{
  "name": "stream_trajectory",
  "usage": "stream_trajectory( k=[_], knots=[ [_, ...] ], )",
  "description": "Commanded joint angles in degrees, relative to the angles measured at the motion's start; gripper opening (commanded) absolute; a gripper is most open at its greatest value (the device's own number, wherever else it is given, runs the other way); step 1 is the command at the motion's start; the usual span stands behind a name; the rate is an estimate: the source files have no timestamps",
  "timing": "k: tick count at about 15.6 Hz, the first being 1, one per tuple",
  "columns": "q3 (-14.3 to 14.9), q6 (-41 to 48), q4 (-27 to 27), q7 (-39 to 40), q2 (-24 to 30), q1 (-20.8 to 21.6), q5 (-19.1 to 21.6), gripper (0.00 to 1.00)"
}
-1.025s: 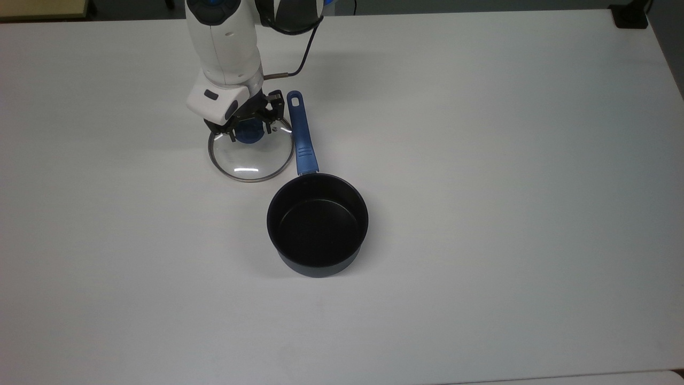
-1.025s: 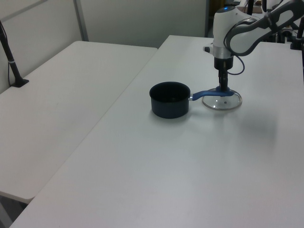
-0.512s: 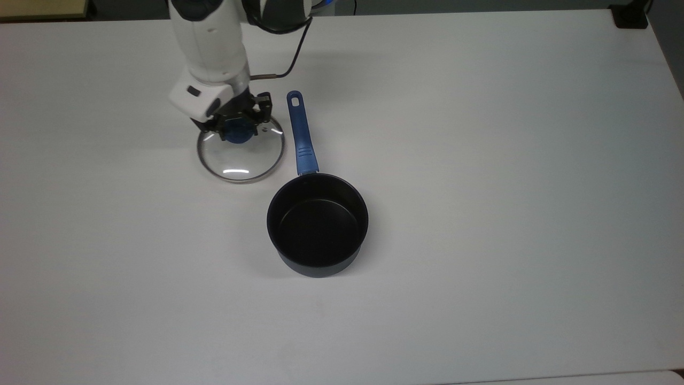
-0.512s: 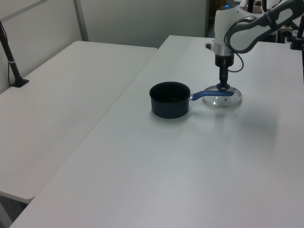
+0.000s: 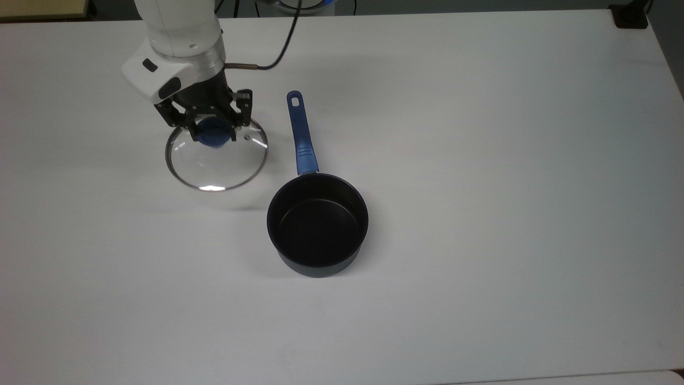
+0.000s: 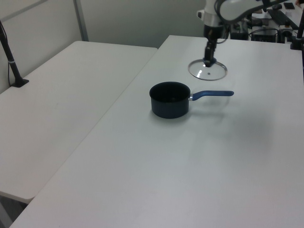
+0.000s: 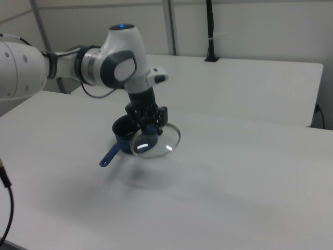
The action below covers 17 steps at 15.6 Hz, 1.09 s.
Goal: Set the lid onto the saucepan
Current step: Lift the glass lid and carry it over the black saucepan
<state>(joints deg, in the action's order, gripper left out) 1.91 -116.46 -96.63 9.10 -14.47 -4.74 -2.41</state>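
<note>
The lid (image 5: 216, 158), a clear glass disc with a steel rim and a blue knob, hangs in the air above the white table (image 5: 481, 160). My gripper (image 5: 213, 131) is shut on the knob. In the left view the lid (image 6: 207, 71) floats well above the table, up and to the right of the pan. In the right view the lid (image 7: 156, 140) tilts a little under my gripper (image 7: 149, 128). The saucepan (image 5: 317, 223) stands upright and empty at the table's middle, its blue handle (image 5: 300, 133) pointing toward the top view's upper edge. The lid is to the top view's left of that handle.
A black cable (image 5: 278, 48) trails from the arm near the top view's upper edge. A second white table (image 6: 61, 95) adjoins on the left view's left, with a black post (image 6: 12, 61) clamped to it.
My gripper has lifted the lid off the table and carried it toward the top view's left, away from the handle. The saucepan has stayed put.
</note>
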Motion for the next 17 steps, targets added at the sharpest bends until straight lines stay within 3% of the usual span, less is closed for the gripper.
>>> stream_trajectory(
  k=[1,7,17],
  knots=[
    [0.38,2.38,8.47,-7.51,-4.51,4.47,2.75,0.52],
    [-0.06,-1.83,15.33,-16.21,-9.33,9.83,3.81,0.53],
    [-0.15,-5.10,15.16,-16.75,-12.68,12.30,3.64,0.54]
  ],
)
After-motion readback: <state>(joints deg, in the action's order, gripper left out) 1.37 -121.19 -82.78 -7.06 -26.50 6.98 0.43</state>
